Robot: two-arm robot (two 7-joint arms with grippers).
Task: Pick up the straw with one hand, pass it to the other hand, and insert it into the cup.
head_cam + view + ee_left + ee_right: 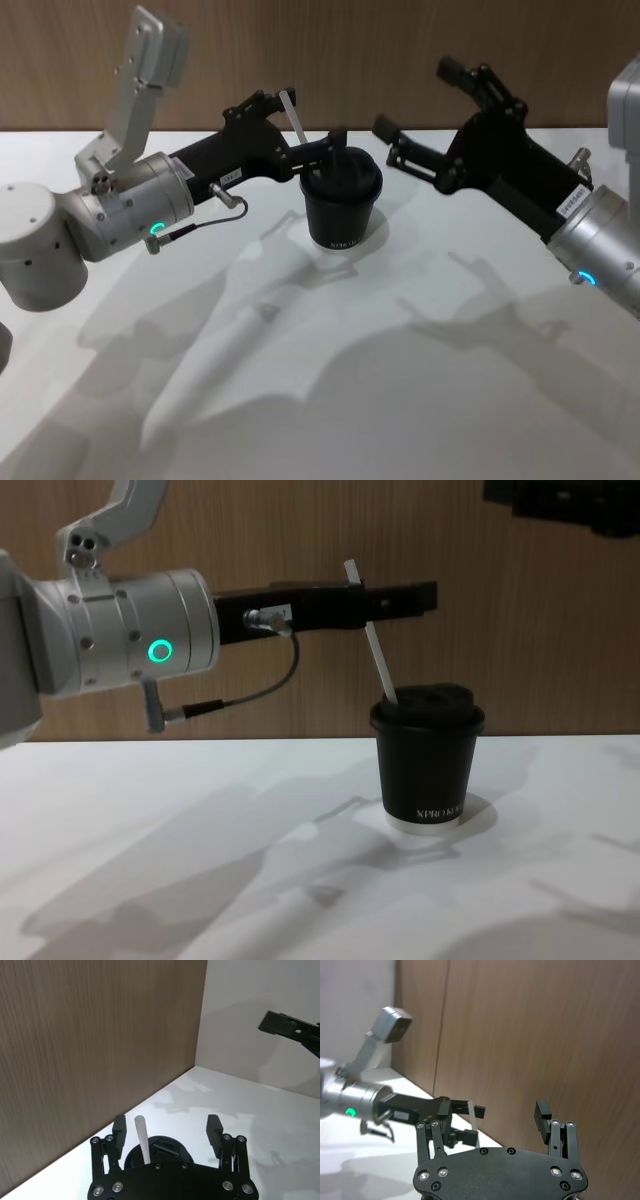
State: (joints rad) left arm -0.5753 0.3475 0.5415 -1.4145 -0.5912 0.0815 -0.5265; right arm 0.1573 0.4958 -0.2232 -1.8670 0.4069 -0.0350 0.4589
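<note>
The straw (375, 650) stands tilted with its lower end in the cup (428, 765) lid, between the left gripper's (167, 1132) wide-spread fingers, apparently just released, while the right gripper (425, 110) hangs open beside

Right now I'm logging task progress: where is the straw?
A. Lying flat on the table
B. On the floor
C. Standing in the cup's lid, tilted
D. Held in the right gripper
C: the straw rises tilted from the cup lid, between the left gripper's spread fingers.
</note>
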